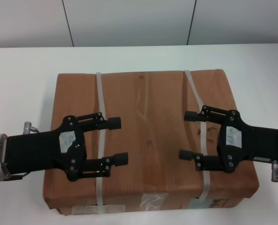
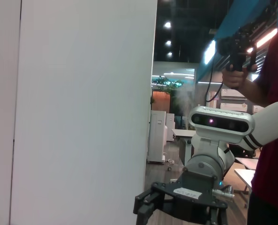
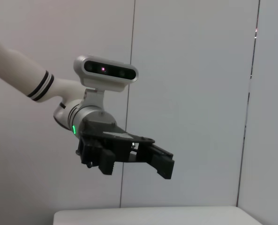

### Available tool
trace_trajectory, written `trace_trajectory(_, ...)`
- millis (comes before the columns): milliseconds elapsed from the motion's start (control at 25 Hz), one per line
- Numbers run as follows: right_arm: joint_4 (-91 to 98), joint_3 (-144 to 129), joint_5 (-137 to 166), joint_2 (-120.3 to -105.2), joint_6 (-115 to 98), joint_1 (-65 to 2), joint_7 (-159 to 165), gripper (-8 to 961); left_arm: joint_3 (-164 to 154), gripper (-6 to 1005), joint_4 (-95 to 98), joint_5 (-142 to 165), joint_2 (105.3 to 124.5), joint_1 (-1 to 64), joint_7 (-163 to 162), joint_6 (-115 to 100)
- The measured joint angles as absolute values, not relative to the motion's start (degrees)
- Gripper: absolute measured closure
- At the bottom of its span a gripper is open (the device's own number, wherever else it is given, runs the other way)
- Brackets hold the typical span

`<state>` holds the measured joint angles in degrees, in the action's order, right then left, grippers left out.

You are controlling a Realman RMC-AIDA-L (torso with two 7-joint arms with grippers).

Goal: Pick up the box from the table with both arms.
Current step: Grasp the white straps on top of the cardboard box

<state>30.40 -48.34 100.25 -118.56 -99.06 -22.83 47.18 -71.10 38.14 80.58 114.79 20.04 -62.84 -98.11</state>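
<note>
My head camera looks forward and steeply down from above, close over the box [image 1: 143, 136] on the white table [image 1: 26, 65], with a strip of grey wall panels at the far edge. My 2 grippers reach in from either side of that view, the left gripper [image 1: 115, 140] and the right gripper [image 1: 190, 135], both above the box top.

My left wrist camera faces level across the workspace, a white partition [image 2: 82, 112] near it filling much of the view; farther off it catches my right gripper [image 2: 150, 202] and a person [image 2: 272, 117].

My right wrist camera faces level the opposite way, toward the wall, and shows my left gripper [image 3: 139, 163] well above a table edge [image 3: 148, 215]. So each wrist view shares the other arm with the head view.
</note>
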Motion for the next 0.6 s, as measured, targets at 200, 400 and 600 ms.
trace_trajectory(200,30.26,-48.34,98.92,-118.57,-98.74,-22.35,46.71,129,-70.99,247,38.12,80.58,114.83,20.04,-62.85,-98.0)
trace_trajectory(400,29.61,-48.33,94.55,-118.57,-94.55,-21.49,48.99,130,-65.32,250,37.79,80.5,115.81,19.79,-66.17,-97.0)
trace_trajectory(600,26.94,-48.34,90.19,-118.61,-88.02,-20.95,53.72,131,-58.85,253,36.59,80.76,116.3,18.89,-72.39,-92.28)
